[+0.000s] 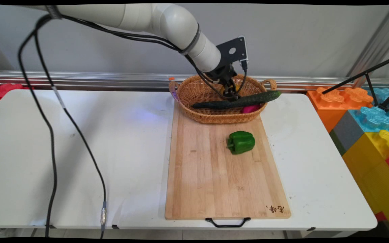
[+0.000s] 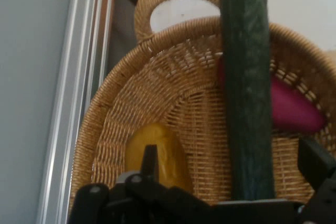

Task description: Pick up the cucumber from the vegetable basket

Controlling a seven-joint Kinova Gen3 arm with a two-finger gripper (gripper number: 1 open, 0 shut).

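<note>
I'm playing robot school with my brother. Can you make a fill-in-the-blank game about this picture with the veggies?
1. The long cucumber lies across the woven ______.
2. The green pepper sits on the wooden ______ board.
3. The gripper hangs over the basket, right above the ______.
4. With the cucumber in the basket lies a yellow thing and a ______ thing.

Missing words: basket; cutting; cucumber; pink
</note>
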